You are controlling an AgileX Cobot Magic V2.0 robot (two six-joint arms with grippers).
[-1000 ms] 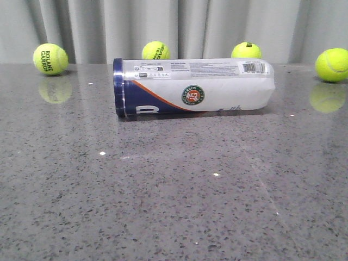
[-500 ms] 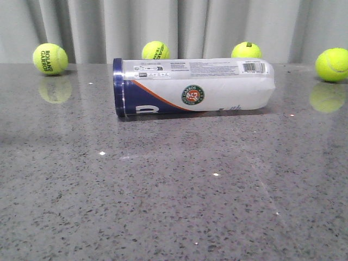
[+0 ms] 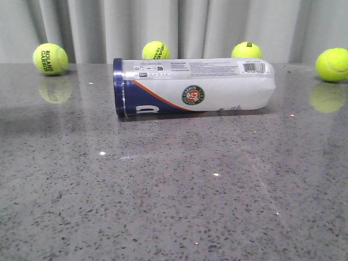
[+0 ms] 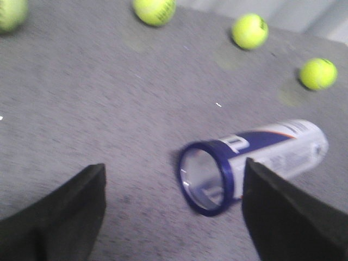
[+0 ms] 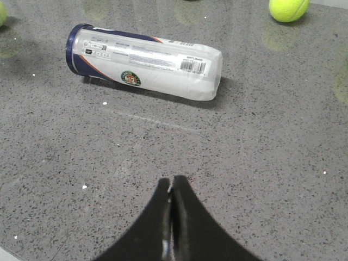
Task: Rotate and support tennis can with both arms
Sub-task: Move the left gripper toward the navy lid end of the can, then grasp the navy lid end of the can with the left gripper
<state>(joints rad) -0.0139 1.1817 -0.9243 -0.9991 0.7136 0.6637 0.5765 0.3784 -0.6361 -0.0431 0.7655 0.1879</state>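
The tennis can (image 3: 193, 87) lies on its side on the grey table, navy rim band to the left, ribbed base to the right, logo facing me. No gripper shows in the front view. In the left wrist view my left gripper (image 4: 174, 174) is open and empty, its fingers wide apart, with the can's open navy-rimmed end (image 4: 206, 176) just beyond them near the right-hand finger (image 4: 283, 217). In the right wrist view my right gripper (image 5: 172, 187) is shut and empty, well short of the can (image 5: 144, 62).
Several yellow-green tennis balls rest along the table's back edge by the grey curtain: one far left (image 3: 50, 58), one behind the can (image 3: 156, 50), one (image 3: 246, 50) further right, one far right (image 3: 332, 64). The speckled table (image 3: 174, 190) spreads in front of the can.
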